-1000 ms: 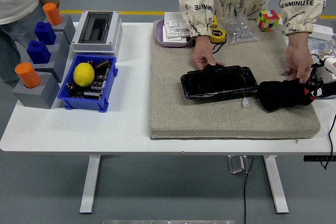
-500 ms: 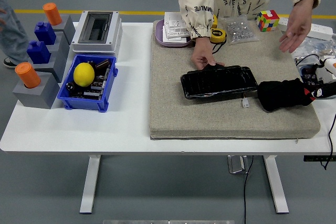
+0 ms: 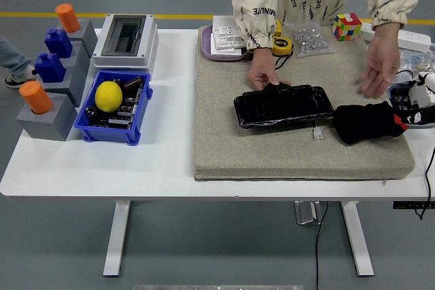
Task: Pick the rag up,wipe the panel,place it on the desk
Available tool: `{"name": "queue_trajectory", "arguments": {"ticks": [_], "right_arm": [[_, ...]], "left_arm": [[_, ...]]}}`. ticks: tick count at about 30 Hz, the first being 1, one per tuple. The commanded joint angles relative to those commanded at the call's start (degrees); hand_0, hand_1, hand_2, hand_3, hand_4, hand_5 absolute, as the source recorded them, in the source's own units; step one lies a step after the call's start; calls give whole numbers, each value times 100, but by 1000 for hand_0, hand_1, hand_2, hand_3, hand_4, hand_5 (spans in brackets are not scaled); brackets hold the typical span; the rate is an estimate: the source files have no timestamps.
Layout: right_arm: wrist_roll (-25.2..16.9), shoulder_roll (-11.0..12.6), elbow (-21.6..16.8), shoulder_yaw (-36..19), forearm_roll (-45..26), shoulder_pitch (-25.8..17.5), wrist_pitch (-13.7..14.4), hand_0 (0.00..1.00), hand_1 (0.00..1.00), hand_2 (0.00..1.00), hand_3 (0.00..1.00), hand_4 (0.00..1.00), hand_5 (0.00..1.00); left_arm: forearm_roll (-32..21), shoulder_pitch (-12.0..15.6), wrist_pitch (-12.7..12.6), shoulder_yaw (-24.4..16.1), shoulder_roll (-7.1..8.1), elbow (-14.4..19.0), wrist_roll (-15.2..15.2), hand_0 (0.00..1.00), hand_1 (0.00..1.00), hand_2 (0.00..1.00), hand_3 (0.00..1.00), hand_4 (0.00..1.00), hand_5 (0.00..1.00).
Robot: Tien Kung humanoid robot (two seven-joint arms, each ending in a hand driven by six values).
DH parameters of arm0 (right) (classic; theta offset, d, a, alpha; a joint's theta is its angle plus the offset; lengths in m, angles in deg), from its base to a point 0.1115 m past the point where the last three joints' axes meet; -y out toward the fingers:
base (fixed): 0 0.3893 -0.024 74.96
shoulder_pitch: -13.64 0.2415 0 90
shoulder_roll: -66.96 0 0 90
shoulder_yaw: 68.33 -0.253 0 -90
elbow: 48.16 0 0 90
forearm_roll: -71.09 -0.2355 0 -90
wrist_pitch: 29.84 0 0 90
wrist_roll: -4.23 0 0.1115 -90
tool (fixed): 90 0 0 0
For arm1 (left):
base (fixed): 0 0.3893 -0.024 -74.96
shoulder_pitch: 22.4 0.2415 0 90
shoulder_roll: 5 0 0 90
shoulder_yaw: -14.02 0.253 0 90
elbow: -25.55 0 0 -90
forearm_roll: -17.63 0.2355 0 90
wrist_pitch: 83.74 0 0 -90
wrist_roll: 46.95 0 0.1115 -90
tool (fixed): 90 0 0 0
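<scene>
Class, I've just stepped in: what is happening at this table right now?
A person at the far side steadies the black panel on the grey mat with one hand; the other hand hovers open above the black rag, which lies on the mat beside the panel. A robot hand sits at the right edge near the rag. No wiping is under way.

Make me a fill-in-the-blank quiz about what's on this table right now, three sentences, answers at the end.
1. The black panel lies on a beige ____.
2. The lemon sits in a ____ bin.
3. The person's hand rests at the panel's ____ edge.

Missing words: mat; blue; far
</scene>
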Motion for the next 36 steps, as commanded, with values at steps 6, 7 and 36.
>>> {"name": "queue_trajectory", "arguments": {"ticks": [6,7,36], "right_arm": [[2,-5,-10,20,-7,5,-2,782,735,824,829,998,450],[3,-7,-9,19,-7,1,-3,782,735,824,829,998,450],[21,-7,-3,-20,-2,16,-9,781,734,825,829,998,459]], "left_arm": [[9,-3,-1,-7,6,0,-2,651,697,746,566,599,477],[12,-2,0,-8,8,0,-4,651,697,746,566,599,477],[-6,-33,3,-23,-24,0,5,652,697,746,566,599,477]]}}
